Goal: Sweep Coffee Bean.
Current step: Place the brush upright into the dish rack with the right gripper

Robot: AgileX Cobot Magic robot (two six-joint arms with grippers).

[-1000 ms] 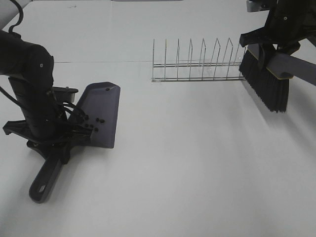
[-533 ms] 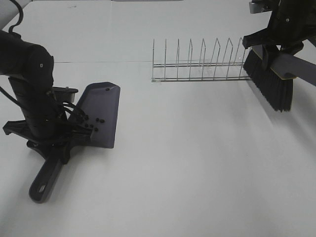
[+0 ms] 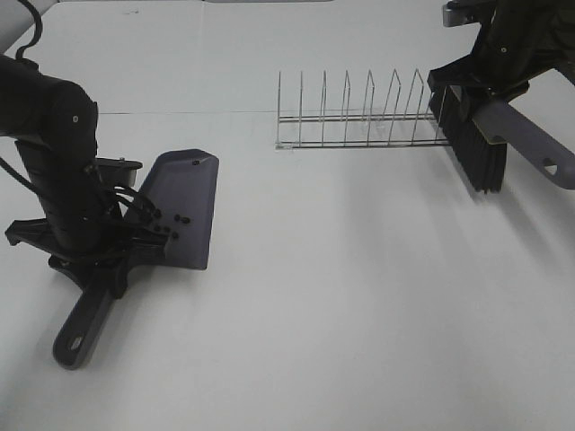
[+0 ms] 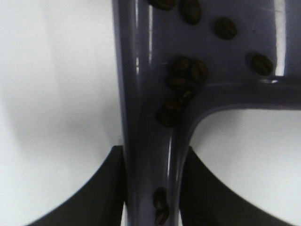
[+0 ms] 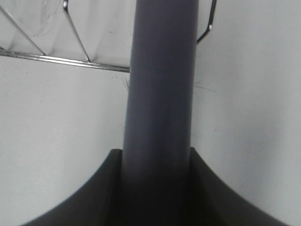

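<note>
- Nearest, the handle end of the dustpan (image 3: 187, 193) rests on the table (image 3: 359, 314). The left gripper (image 3: 108, 262) is pinched on that handle just behind the pan.
- The coffee beans (image 4: 181, 70) lie inside the dustpan, bunched where the pan narrows into the handle. I can make out none loose on the table, so the sweeping itself looks done.
- Farther back, the wire rack (image 3: 359, 121) stands across the middle of the table.
- At its far right end, the right gripper (image 3: 490, 81) is clamped on the handle of the brush (image 3: 472, 148). The bristles hang down just beside the rack's last wire, and I cannot tell whether they touch the table.
- The step in hand seems to be putting the brush back at the rack's right end. To do it well, guide the bristles clear of the rack wires so they do not snag. Hold the pan flat too, or the beans may roll over its lip.
- Only the left wrist view shows the beans one by one, including two that lie in the handle's groove between the fingers (image 4: 106, 188). The high view gives them as a few dark dots.
- Only the right wrist view shows stray bristle hairs close to the rack's base wire, but it hides the brush head. The high view alone shows both tools well apart.
</note>
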